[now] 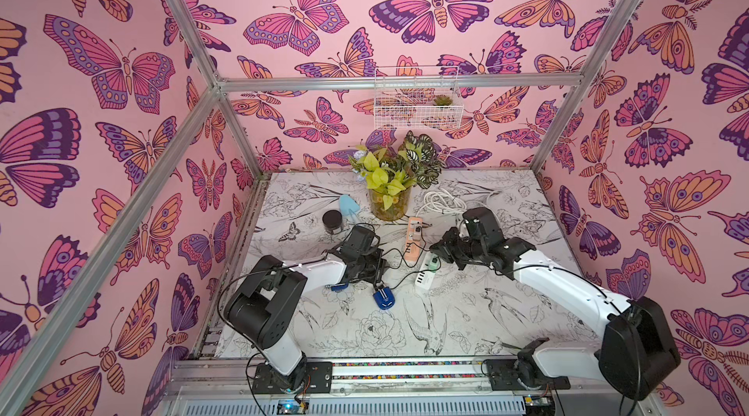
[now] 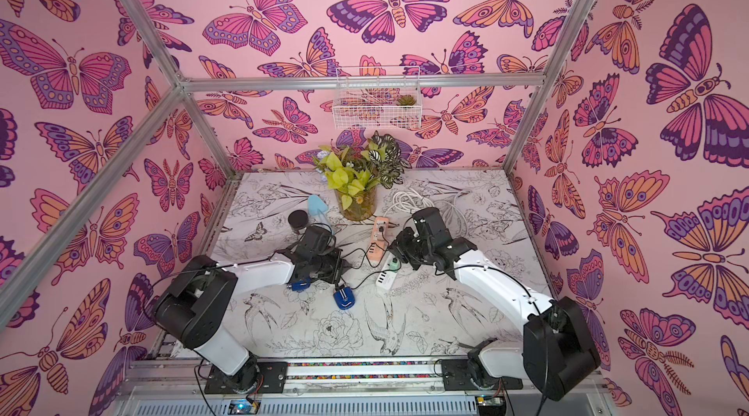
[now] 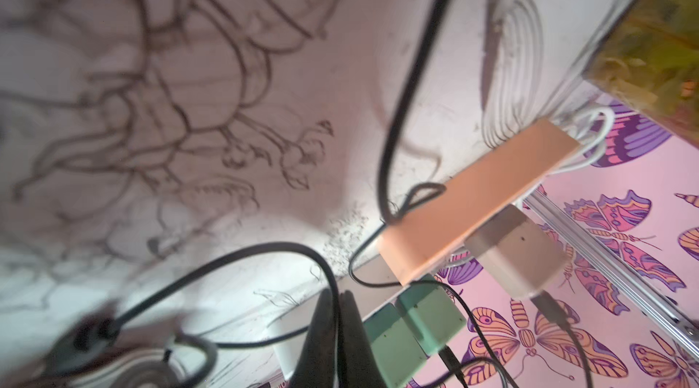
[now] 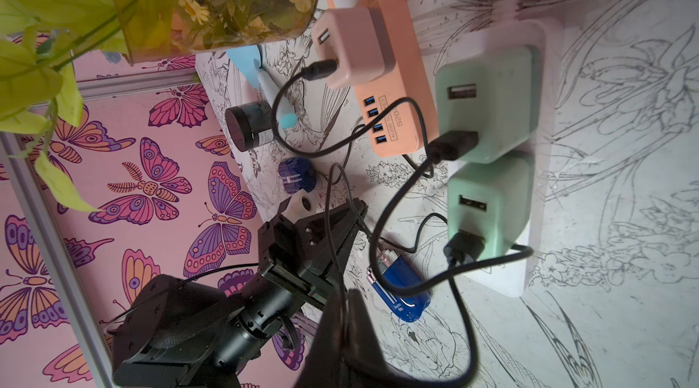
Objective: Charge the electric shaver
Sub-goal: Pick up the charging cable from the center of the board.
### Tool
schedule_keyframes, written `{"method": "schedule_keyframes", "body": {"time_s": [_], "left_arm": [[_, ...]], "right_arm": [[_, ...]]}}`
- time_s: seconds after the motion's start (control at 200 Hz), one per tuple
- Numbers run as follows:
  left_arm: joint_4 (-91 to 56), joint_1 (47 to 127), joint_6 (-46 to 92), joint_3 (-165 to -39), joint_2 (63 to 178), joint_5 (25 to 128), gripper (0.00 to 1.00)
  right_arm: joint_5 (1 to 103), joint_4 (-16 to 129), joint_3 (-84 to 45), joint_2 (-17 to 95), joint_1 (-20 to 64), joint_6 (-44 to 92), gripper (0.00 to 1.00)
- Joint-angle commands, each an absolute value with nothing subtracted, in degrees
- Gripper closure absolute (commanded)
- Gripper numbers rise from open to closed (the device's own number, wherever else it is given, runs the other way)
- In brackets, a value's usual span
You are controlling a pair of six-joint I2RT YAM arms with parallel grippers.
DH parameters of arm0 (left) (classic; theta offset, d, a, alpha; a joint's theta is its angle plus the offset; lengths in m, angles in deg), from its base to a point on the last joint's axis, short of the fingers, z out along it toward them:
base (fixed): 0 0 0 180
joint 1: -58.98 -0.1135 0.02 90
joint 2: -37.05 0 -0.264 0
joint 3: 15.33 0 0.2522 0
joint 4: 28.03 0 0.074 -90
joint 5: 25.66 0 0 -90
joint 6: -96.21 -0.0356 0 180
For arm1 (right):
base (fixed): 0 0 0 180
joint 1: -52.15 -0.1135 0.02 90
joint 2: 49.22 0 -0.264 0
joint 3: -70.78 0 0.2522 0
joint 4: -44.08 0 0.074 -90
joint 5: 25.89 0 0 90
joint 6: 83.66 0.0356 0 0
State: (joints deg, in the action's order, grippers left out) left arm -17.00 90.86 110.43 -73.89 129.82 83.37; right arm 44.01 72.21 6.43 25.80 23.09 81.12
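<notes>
Blue plastic marks the electric shaver (image 1: 383,298). It lies on the flower-printed table (image 1: 498,312) between the two arms, just in front of the left gripper (image 1: 377,268) and near the front end of the white power strip (image 1: 424,276). A second blue piece (image 1: 338,287) sits mostly hidden under the left arm's wrist, and what it is cannot be made out. No view shows whether a plug is seated in the shaver.

The left wrist view is blurred. There the white strip is partly hidden by the gripper fingers and the adapters, so mainly its two green adapters (image 3: 412,322) show, next to the orange power strip (image 3: 472,201).

The left gripper is clenched. In its wrist view the two dark fingers (image 3: 321,337) press together, and a black cable (image 3: 287,245) arcs down into the seam between them, pinched there. In both top views that cable runs on toward the shaver.

The right gripper (image 1: 437,249) hangs over the far end of the white strip, close to a green adapter. In its wrist view its fingers (image 4: 325,348) are dark, out of focus and cut off at the frame edge. They stand close together with black cable looping past, but I cannot tell whether they are parted.
</notes>
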Motion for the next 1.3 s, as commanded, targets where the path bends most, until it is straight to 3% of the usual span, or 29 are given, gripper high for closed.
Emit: {"method": "schedule_keyframes", "body": {"time_s": [0.0,0.095,0.195,0.471,0.696,1.127,1.247,1.292], "left_arm": [[-13.44,90.63,110.27,-75.13,124.14,82.95,1.00],[-9.41,90.63,110.27,-76.29,120.25,82.30,1.00],[-5.70,90.63,109.21,-78.27,117.56,81.53,1.00],[-1.50,90.84,104.27,-86.03,118.21,82.23,1.00],[0.34,91.76,103.67,-89.51,118.86,83.09,1.00],[0.62,92.03,102.92,-91.18,119.21,84.09,1.00],[0.51,92.03,102.43,-91.74,119.84,84.49,1.00],[0.45,91.95,101.91,-92.31,120.21,84.70,1.00]], "right_arm": [[42.95,75.55,5.42,23.59,23.49,80.70,0.71],[41.60,78.56,4.23,22.16,23.65,80.94,0.55],[39.96,79.43,3.93,19.82,23.58,83.01,0.46],[39.30,69.27,6.24,15.85,20.49,97.27,0.42],[42.89,53.29,6.77,22.45,17.43,104.23,0.42],[41.14,45.95,3.59,32.26,15.58,106.59,0.58],[40.30,46.26,2.87,33.37,15.34,106.88,0.69],[40.21,46.48,3.11,33.40,15.26,107.11,0.78]]}}
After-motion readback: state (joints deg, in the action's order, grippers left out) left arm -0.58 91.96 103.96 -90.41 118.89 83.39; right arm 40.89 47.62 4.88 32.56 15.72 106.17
